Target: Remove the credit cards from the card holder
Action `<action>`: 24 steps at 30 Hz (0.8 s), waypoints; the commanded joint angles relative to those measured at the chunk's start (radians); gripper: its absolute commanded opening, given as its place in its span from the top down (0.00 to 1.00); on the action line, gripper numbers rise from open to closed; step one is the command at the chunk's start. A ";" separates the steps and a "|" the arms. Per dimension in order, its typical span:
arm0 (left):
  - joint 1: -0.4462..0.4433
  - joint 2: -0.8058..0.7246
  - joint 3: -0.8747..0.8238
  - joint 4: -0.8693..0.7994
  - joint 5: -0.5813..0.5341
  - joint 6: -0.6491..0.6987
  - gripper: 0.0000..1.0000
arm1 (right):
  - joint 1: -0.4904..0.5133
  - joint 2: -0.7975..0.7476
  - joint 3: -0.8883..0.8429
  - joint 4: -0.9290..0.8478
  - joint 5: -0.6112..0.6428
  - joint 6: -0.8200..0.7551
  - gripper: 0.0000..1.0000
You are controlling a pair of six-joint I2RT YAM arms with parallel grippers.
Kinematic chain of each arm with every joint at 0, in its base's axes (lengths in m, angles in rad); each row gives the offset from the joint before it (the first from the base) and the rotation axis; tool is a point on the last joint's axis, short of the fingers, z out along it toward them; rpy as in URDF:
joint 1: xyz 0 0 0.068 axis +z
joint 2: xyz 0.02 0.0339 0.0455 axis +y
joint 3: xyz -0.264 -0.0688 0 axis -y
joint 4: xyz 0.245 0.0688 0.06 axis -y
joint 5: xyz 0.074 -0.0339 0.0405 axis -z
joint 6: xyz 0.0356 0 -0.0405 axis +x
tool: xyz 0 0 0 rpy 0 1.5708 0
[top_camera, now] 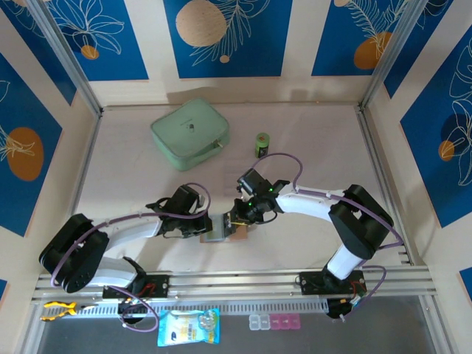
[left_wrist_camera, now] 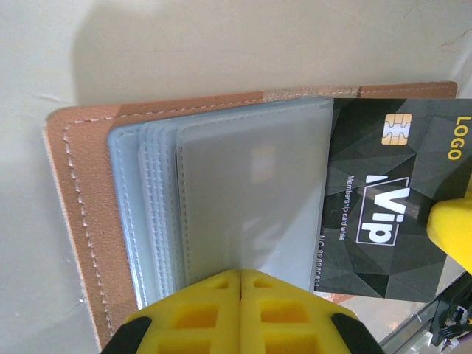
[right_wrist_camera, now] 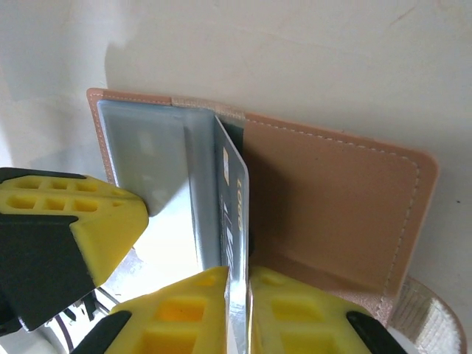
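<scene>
Left hand (left_wrist_camera: 240, 279), closest to my lens, is pinched together on the holder's (left_wrist_camera: 81, 184) grey pockets (left_wrist_camera: 251, 199). I see the right hand (right_wrist_camera: 237, 279) closing on a dark card (left_wrist_camera: 383, 199) sticking partly out of the holder, which lies open on the desk (left_wrist_camera: 221, 37).

pale table (top_camera: 324, 155) carries a mint-green zip case (top_camera: 189, 135), a green cylinder (top_camera: 262, 144) and the card holder (top_camera: 221, 232).

A robot lab booth: blue leaf-picture walls (top_camera: 228, 37) stand well behind the right end effector (top_camera: 237, 215), and a metal rail (top_camera: 236, 280) runs along its near side.
</scene>
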 commanded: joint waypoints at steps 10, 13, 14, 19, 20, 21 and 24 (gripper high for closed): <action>-0.009 0.020 -0.013 -0.011 -0.002 -0.005 0.96 | 0.012 0.009 0.029 -0.020 0.013 0.007 0.92; -0.009 0.014 -0.013 -0.012 -0.001 -0.005 0.96 | 0.013 -0.001 0.026 -0.021 0.019 0.003 0.93; -0.009 0.011 -0.012 -0.014 0.001 -0.004 0.95 | 0.013 -0.007 0.026 -0.021 0.019 0.001 0.94; -0.008 -0.021 -0.001 -0.035 -0.007 0.009 0.91 | 0.015 -0.047 0.031 -0.055 0.045 -0.019 0.96; -0.008 -0.029 0.002 -0.040 -0.009 0.010 0.91 | 0.016 -0.057 0.033 -0.070 0.056 -0.024 0.96; -0.008 -0.035 0.005 -0.046 -0.010 0.011 0.91 | 0.015 -0.068 0.035 -0.079 0.063 -0.031 0.96; -0.007 -0.058 0.020 -0.069 -0.021 0.019 0.91 | 0.014 -0.103 0.037 -0.108 0.091 -0.055 0.96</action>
